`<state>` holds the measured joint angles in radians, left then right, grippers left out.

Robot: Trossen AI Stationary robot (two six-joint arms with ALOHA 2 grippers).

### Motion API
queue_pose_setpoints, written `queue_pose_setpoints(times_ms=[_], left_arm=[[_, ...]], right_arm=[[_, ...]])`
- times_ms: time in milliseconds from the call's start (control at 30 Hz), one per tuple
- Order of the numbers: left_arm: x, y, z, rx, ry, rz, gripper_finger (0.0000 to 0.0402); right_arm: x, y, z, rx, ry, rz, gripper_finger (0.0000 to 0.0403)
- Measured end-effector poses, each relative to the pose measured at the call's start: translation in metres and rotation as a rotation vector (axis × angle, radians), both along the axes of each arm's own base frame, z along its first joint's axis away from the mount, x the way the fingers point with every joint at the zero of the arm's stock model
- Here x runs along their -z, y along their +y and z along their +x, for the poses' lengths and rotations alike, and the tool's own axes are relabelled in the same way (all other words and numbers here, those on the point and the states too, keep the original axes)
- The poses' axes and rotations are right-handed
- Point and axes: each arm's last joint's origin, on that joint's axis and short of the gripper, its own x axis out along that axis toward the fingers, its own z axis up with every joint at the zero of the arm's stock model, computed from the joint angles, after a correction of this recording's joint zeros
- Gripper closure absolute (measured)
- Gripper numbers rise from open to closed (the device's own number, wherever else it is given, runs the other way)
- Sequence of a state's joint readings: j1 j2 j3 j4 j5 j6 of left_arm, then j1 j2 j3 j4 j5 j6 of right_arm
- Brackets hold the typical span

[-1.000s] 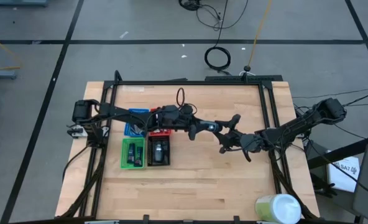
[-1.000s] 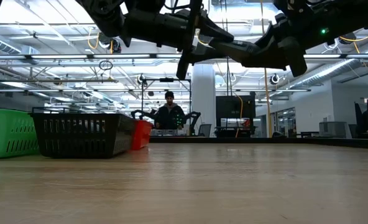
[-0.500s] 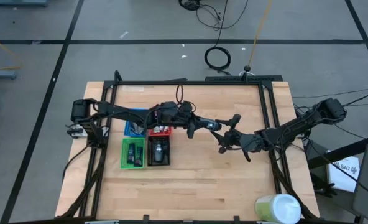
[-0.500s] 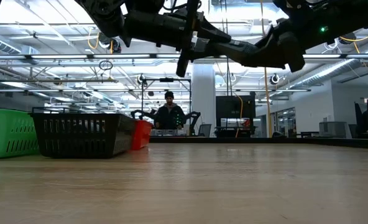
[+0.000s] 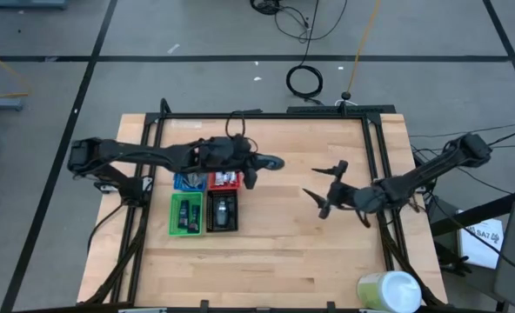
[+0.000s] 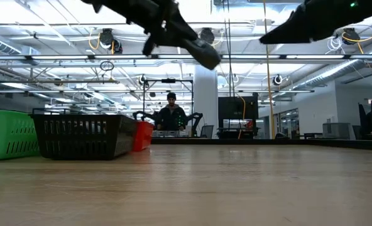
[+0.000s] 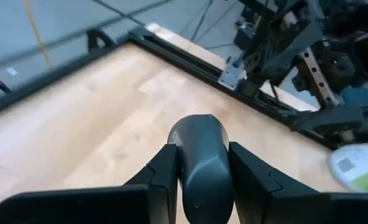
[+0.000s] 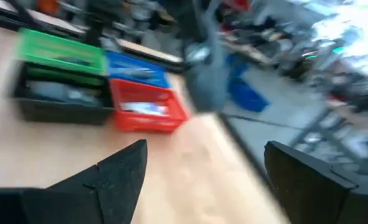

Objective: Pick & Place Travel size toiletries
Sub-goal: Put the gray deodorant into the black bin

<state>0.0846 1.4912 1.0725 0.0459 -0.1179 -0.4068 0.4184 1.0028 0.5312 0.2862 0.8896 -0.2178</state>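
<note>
Trays (image 5: 204, 210) already held items; our left gripper (image 7: 201, 163) clamped a dark oblong pack (image 7: 201, 158) near them, unplaced, while our right gripper (image 5: 325, 193) gaped empty.

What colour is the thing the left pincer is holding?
Dark grey-black pack, clearest in the left wrist view.

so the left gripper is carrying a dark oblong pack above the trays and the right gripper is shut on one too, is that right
Not quite. The left gripper is indeed shut on a dark oblong pack near the red tray, but the right gripper is open and holds nothing. The right wrist view shows its two fingers spread wide with only bare table between them, and the high view shows the same.
</note>
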Motion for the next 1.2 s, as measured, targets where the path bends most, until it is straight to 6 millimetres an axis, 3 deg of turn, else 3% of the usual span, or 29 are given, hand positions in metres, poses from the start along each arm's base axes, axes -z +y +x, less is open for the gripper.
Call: queue_pose_setpoints(times_ms=[167, 300, 500, 700, 967, 1200], left_arm=[[-0.009, -0.028, -0.014, 0.037, 0.076, 0.148, 0.0306], [-0.001, -0.056, -0.018, 0.122, 0.162, 0.225, 0.0307], [0.016, -0.086, -0.033, 0.153, 0.34, 0.139, 0.0307], [0.027, -0.107, -0.057, 0.153, 0.534, 0.01, 0.0307], [0.033, -0.118, -0.069, 0.215, 0.652, -0.094, 0.0307], [0.029, -0.11, -0.078, 0.237, 0.699, -0.133, 0.0307]], right_arm=[[-0.008, -0.002, -0.017, -0.269, -0.016, 0.247, 0.0105], [-0.006, -0.005, -0.028, -0.463, -0.049, 0.324, 0.0115], [0.005, -0.015, -0.05, -0.549, -0.108, 0.367, 0.0127], [0.008, -0.019, -0.071, -0.757, -0.184, 0.422, 0.0133], [0.011, -0.022, -0.084, -0.811, -0.238, 0.43, 0.0133], [0.012, -0.024, -0.086, -0.767, -0.238, 0.425, 0.0133]])
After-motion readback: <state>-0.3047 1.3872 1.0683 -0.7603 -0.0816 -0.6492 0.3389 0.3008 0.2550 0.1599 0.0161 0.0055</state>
